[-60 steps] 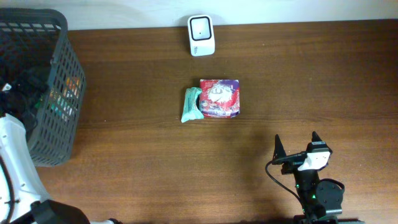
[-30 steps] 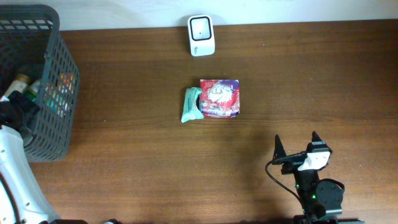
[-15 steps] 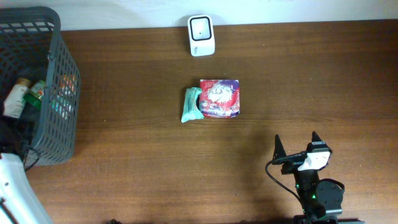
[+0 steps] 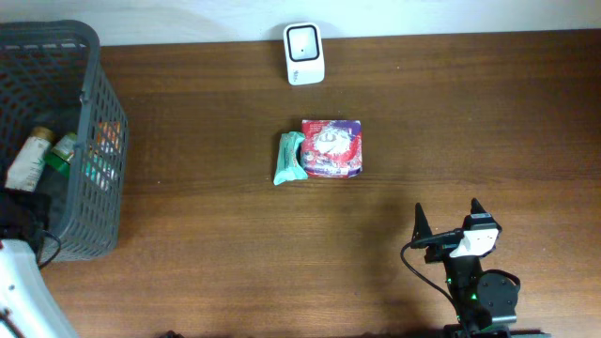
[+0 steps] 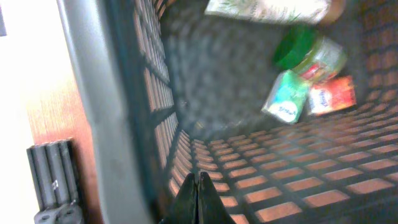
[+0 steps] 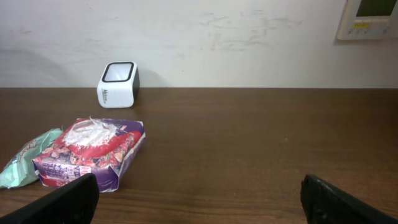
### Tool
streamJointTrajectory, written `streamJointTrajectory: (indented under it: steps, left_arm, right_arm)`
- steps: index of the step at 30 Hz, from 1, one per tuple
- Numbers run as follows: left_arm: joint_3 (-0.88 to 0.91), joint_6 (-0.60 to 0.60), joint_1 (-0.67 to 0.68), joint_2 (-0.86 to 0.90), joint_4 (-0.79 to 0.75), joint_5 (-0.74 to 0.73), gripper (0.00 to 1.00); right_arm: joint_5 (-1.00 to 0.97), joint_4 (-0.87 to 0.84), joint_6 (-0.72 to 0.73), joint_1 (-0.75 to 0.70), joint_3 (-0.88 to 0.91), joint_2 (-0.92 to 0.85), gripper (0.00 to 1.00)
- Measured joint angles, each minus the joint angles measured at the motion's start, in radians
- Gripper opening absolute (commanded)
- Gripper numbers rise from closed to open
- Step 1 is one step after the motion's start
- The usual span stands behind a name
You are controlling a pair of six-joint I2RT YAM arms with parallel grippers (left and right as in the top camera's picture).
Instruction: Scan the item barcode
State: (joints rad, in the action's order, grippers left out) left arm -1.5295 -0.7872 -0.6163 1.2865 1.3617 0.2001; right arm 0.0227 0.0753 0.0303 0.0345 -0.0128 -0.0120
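Observation:
The white barcode scanner [image 4: 303,53] [image 6: 118,84] stands at the table's far edge, against the wall. A red and purple packet [image 4: 331,148] [image 6: 90,152] lies mid-table, and a pale green packet [image 4: 289,158] [image 6: 28,165] touches its left side. My left gripper [image 5: 200,182] is shut with nothing in it, high over the grey basket [image 4: 94,122] [image 5: 93,93] near its wall. My right gripper [image 4: 448,218] [image 6: 199,202] rests open near the front edge, well short of the packets.
Inside the basket lie a white bottle [image 4: 26,158] [image 5: 267,7], a green-capped bottle [image 4: 64,148] [image 5: 298,48], and a green sachet [image 5: 286,96] beside a red sachet [image 5: 329,94]. My white left arm [image 4: 19,282] fills the front left corner.
My left arm has drawn back toward the front left, uncovering the bottles in the basket. The basket has shifted slightly. The right arm and the packets stayed still.

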Motion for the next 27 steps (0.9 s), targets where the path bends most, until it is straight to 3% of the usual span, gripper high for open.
streamJointTrajectory:
  steps: [3,5,7,8,11,17,19,22,24,25,27]
  left_arm:
    - [0.003,-0.005,0.000,-0.051,-0.122,0.003,0.10]
    - [0.004,-0.007,0.000,-0.068,-0.248,-0.001,0.23]
    - [0.006,-0.009,0.000,-0.066,-0.384,-0.001,0.41]
    - [0.006,-0.007,0.000,-0.065,-0.423,-0.002,0.43]
    - [0.007,-0.016,-0.002,-0.061,-0.590,-0.002,0.60]
    - [0.008,-0.002,-0.002,0.041,-0.658,-0.001,0.73]
    - [0.007,0.074,-0.002,0.079,-0.731,-0.001,0.79]
    - [0.007,0.249,-0.002,0.165,-0.753,-0.001,0.80]
    - [0.007,0.285,-0.002,0.214,-0.747,-0.010,0.82]
    - [0.007,0.299,-0.002,0.246,-0.745,-0.024,0.88]
    - [0.008,0.320,-0.002,0.313,-0.745,-0.069,0.86]
  right_arm:
    - [0.000,0.000,0.000,0.000,0.000,0.000,0.99]
    - [0.000,0.000,0.000,0.000,0.000,0.000,0.99]
    - [0.000,0.000,0.000,0.000,0.000,0.000,0.98]
    - [0.000,0.000,0.000,0.000,0.000,0.000,0.98]
    - [0.000,0.000,0.000,0.000,0.000,0.000,0.99]
    - [0.000,0.000,0.000,0.000,0.000,0.000,0.99]
    - [0.000,0.000,0.000,0.000,0.000,0.000,0.98]
    - [0.000,0.000,0.000,0.000,0.000,0.000,0.99]
    - [0.000,0.000,0.000,0.000,0.000,0.000,0.99]
    - [0.000,0.000,0.000,0.000,0.000,0.000,0.99]
    - [0.000,0.000,0.000,0.000,0.000,0.000,0.98]
